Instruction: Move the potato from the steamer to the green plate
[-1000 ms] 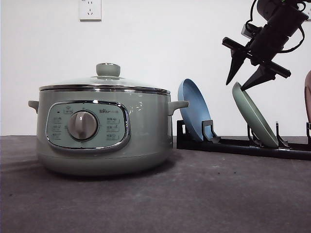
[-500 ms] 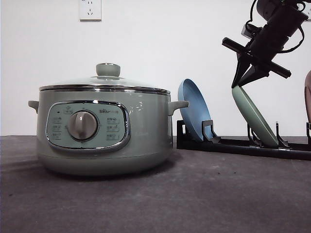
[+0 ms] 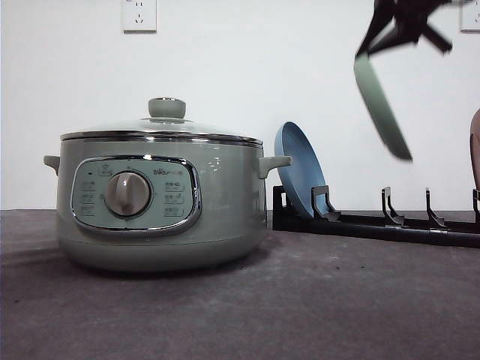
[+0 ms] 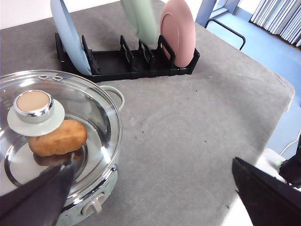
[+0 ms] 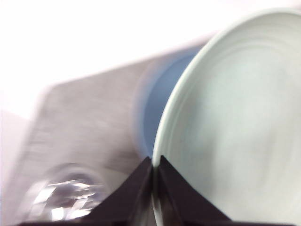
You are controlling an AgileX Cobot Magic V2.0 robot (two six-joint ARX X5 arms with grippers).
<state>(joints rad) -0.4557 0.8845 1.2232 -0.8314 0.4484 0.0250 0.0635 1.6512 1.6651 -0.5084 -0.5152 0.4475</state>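
Right gripper (image 3: 365, 51) clamped on green plate (image 3: 381, 105), apparently above rack (image 3: 375, 221), blue plate (image 3: 300, 176) alongside.

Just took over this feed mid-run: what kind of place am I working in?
Probably a lab bench staged as a kitchen: a steamer and a black dish rack on a grey tabletop, a bare white wall with a socket, and blue flooring past the table.

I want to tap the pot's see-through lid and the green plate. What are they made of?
The lid looks like glass: the potato shows through it, and it has shiny glints. Its rim looks like polished metal. The green plate is smooth and matte, with faint rings; whether plastic or ceramic, I can't tell.
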